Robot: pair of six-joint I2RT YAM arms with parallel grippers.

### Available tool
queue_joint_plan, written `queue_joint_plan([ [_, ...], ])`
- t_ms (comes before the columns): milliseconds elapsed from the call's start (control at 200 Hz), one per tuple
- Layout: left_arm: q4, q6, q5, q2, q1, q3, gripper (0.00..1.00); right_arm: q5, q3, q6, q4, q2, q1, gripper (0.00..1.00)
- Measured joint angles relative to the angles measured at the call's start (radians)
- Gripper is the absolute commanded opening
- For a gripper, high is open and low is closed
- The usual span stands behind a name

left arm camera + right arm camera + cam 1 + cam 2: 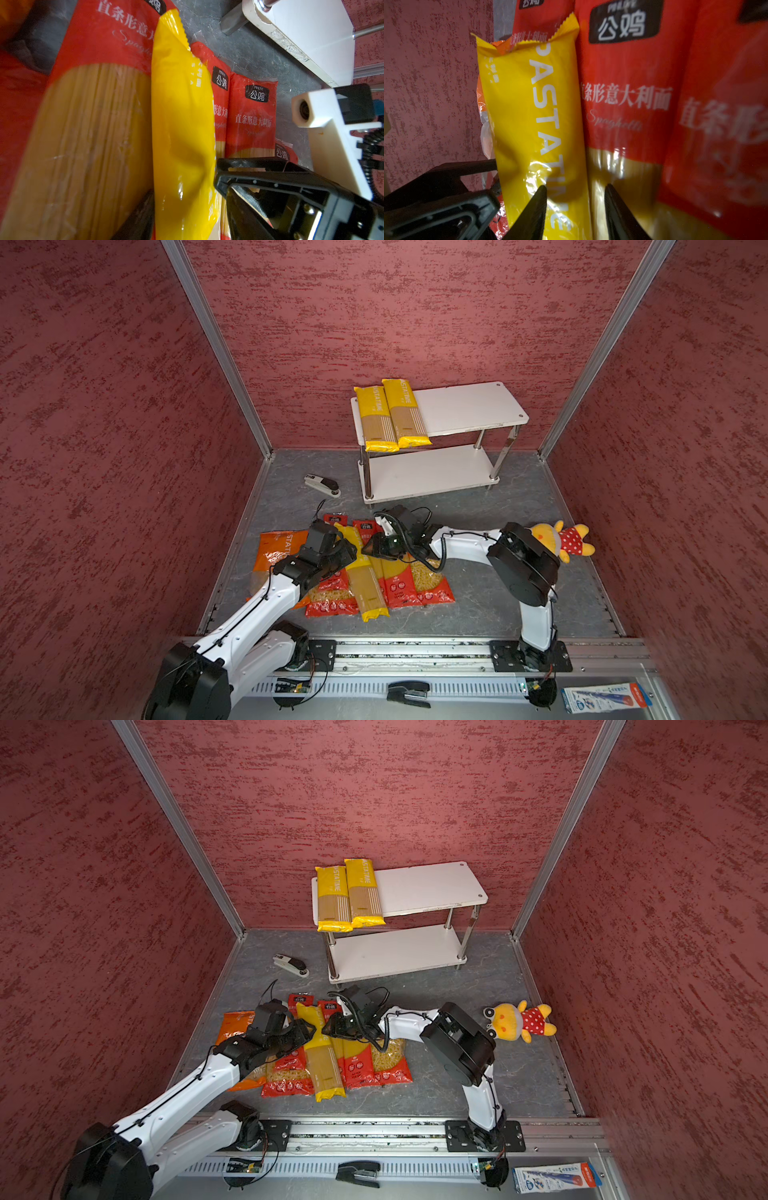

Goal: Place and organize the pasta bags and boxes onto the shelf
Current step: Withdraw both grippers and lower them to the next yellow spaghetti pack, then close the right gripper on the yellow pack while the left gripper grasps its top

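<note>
One yellow spaghetti pack (366, 585) (182, 124) (533, 116) lies across a floor pile: red spaghetti packs (251, 116) (623, 93), wide red bags (432, 585) and an orange bag (276, 549). My left gripper (352, 549) (187, 194) is half open over this yellow pack's far part, a finger at each side. Facing it, my right gripper (369, 549) (575, 187) is open. One of its fingers rests on the yellow pack and the other on a red spaghetti pack. The shelf (469, 406) stands behind, with two yellow spaghetti packs (390, 416) on the left of its top board.
A grey stapler (322, 485) lies left of the shelf. A yellow plush toy (561, 541) lies by the right arm's elbow. On the front rail sit a black stapler (409, 693) and a blue-white carton (604, 697). Red walls close in three sides.
</note>
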Motion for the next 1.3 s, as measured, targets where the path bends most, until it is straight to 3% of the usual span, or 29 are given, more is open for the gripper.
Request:
queue_joint_plan([
  [245, 0.039, -0.014, 0.018, 0.009, 0.000, -0.028, 0.40, -0.089, 0.008, 0.035, 0.072, 0.019, -0.004, 0.13],
  [481, 0.035, -0.018, 0.017, 0.002, 0.002, -0.028, 0.43, -0.109, -0.005, 0.050, 0.115, 0.017, -0.004, 0.00],
  [802, -0.040, -0.006, 0.023, -0.078, 0.009, 0.045, 0.48, -0.066, -0.126, 0.060, 0.119, -0.145, -0.029, 0.00],
  [1117, 0.040, 0.009, 0.058, 0.045, -0.051, 0.129, 0.49, 0.091, -0.171, 0.032, -0.039, -0.348, -0.111, 0.00],
  [1157, 0.064, 0.007, 0.062, 0.068, -0.068, 0.127, 0.49, 0.113, -0.181, 0.031, -0.043, -0.358, -0.119, 0.04],
  [1298, 0.140, -0.004, 0.072, 0.148, -0.122, 0.126, 0.50, 0.137, -0.212, 0.040, -0.043, -0.344, -0.142, 0.31],
])
